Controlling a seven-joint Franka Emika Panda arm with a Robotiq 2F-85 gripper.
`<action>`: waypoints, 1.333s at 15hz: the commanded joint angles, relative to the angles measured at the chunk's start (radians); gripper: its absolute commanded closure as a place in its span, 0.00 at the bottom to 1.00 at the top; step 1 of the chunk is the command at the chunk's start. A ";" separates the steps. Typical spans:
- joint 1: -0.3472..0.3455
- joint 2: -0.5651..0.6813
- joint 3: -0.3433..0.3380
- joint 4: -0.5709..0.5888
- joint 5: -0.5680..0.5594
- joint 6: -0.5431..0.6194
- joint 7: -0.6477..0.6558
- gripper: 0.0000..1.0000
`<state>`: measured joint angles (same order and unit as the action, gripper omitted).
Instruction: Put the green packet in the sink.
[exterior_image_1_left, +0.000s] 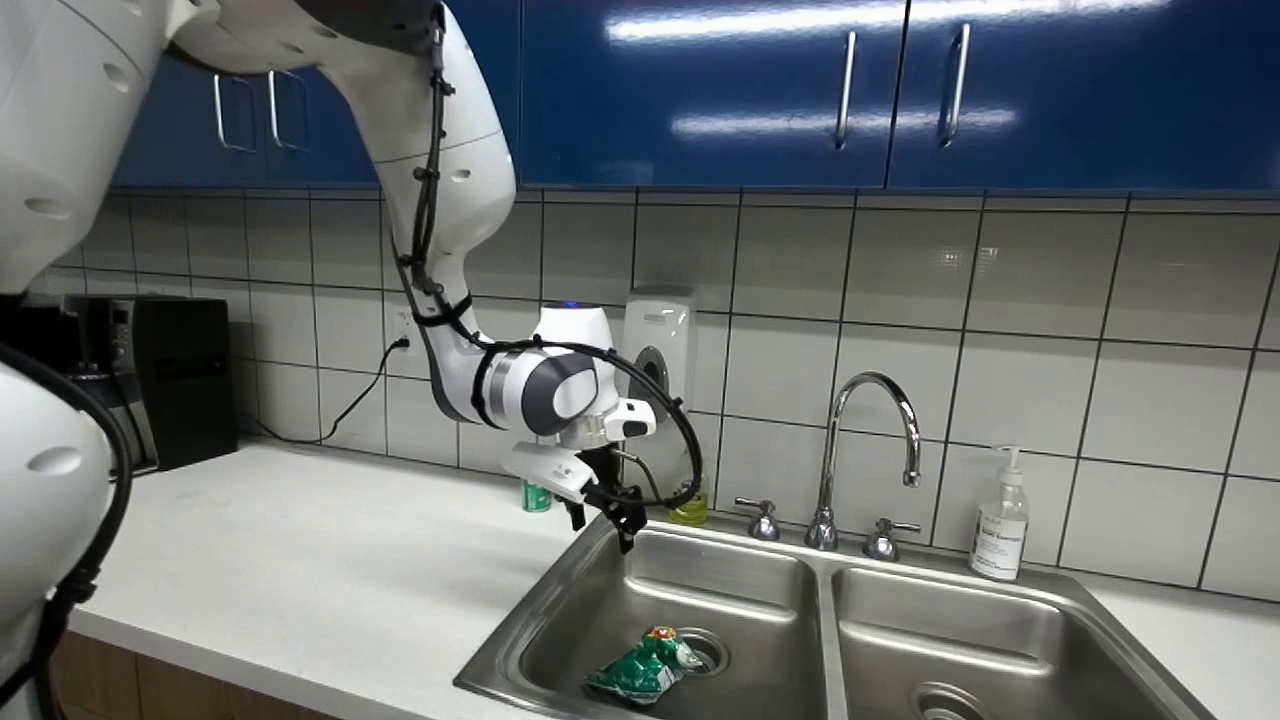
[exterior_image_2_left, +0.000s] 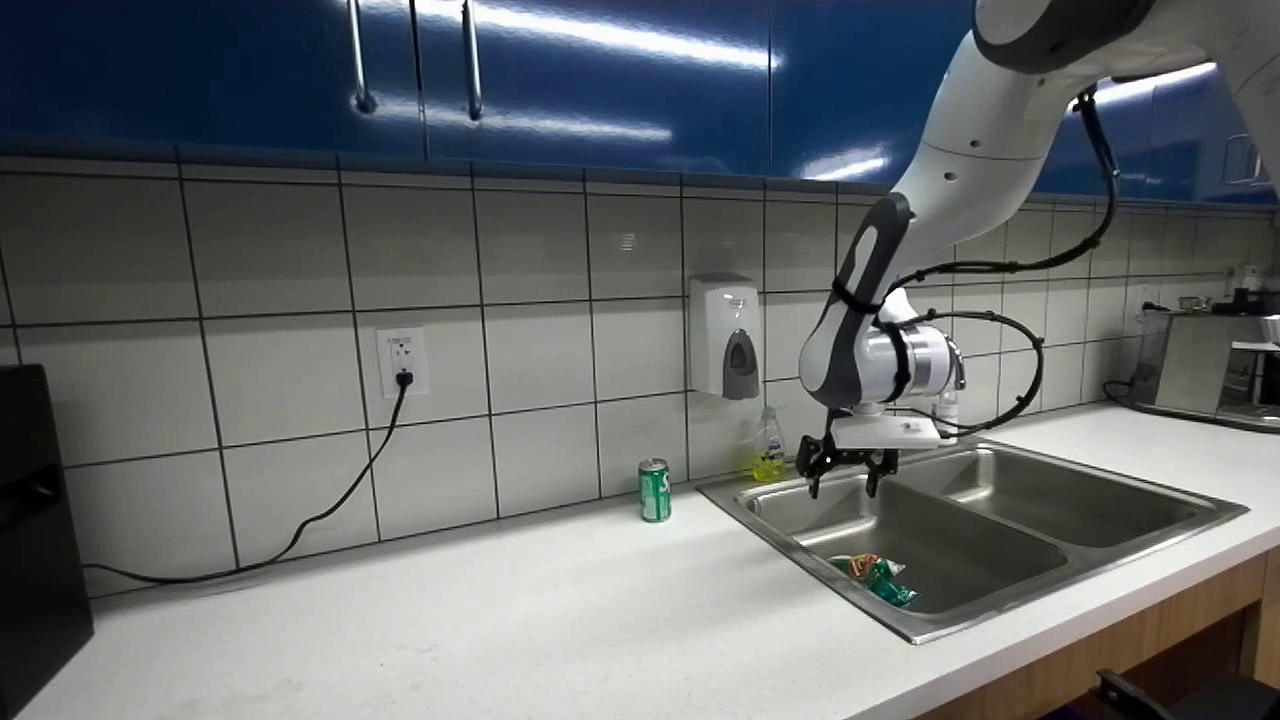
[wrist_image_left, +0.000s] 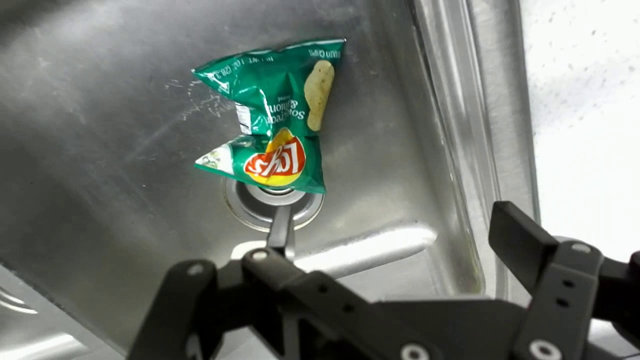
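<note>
The green packet (exterior_image_1_left: 645, 668), a crinkled chip bag, lies on the floor of the left basin of the sink (exterior_image_1_left: 730, 605), partly over the round drain. In an exterior view it lies beside the near wall, partly hidden by the rim (exterior_image_2_left: 885, 582). In the wrist view the whole front of the packet (wrist_image_left: 280, 110) shows, lying flat on the steel. My gripper (exterior_image_1_left: 600, 530) is above the back of this basin, near its rear rim. In the wrist view its fingers are wide apart (wrist_image_left: 395, 225) with nothing between them, clear of the packet.
A green can (exterior_image_2_left: 655, 490) and a yellow soap bottle (exterior_image_2_left: 769, 455) stand near the wall behind the sink's side. The faucet (exterior_image_1_left: 830, 450) and its handles rise behind the basins. A pump bottle (exterior_image_1_left: 1000, 530) stands at the back right. A dispenser (exterior_image_1_left: 660, 340) hangs on the wall.
</note>
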<state>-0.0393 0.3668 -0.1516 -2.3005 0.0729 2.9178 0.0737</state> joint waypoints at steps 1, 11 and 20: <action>0.081 -0.155 -0.073 -0.074 -0.134 -0.172 0.075 0.00; 0.072 -0.423 0.034 -0.254 -0.227 -0.403 0.165 0.00; 0.050 -0.585 0.131 -0.405 -0.211 -0.426 0.215 0.00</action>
<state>0.0475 -0.2194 -0.0579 -2.7074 -0.1519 2.4921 0.3011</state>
